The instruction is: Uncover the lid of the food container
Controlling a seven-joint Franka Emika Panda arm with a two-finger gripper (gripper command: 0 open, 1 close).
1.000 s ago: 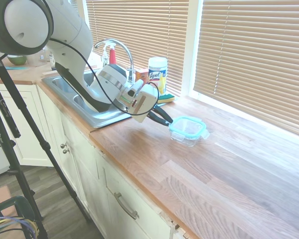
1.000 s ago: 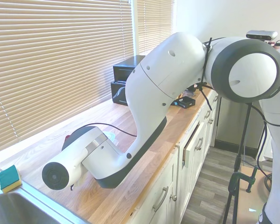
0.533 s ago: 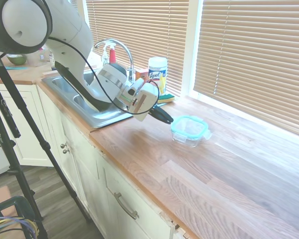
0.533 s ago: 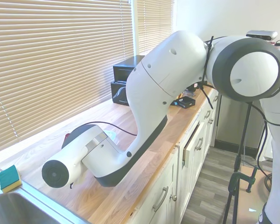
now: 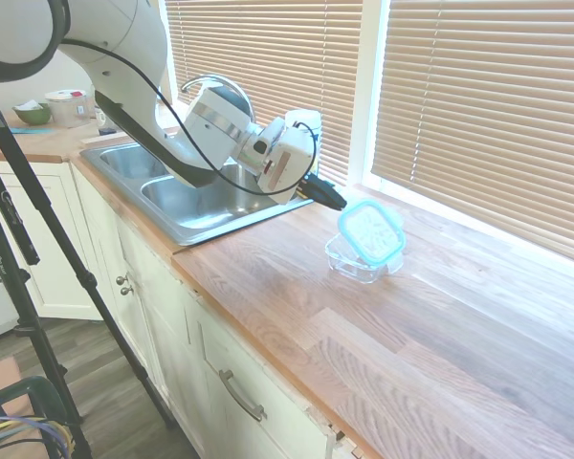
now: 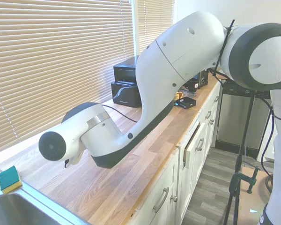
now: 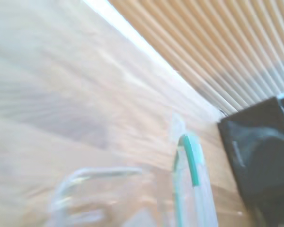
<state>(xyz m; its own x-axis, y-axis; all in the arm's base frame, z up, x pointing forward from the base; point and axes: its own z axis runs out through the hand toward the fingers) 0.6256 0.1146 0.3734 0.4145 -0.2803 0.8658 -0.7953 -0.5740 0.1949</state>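
- You have the food container (image 5: 356, 262) sitting on the butcher-block countertop (image 5: 440, 335), a clear rounded-square tub near the window side; nothing shows inside it.
- The lid (image 5: 372, 232) is tipped up off the tub, standing on edge with its teal rim leaning over the tub's far side and its clear centre facing the room.
- In the wrist view you see the lid (image 7: 189, 163) edge-on as a teal strip, beside the tub's clear rim (image 7: 92, 177); the picture is blurred.
- The gripper (image 5: 333, 201) reaches in from the sink side and sits just beside the lid's upper edge. Its black fingers look drawn together to a point, but you cannot tell whether they pinch the lid or merely touch it.
- The second exterior view hides the tub and lid behind the arm.
- A stainless steel sink (image 5: 187, 206) with a curved tap (image 5: 231, 94) is set into the countertop behind the arm.
- A yellow-green sponge (image 6: 9, 179) rests at the sink's edge in the second exterior view.
- A black appliance (image 6: 126, 86) stands at the far end of the counter by the window.
- Slatted wooden blinds (image 5: 488, 105) cover the windows, and white cabinets (image 5: 163, 325) run under the counter.
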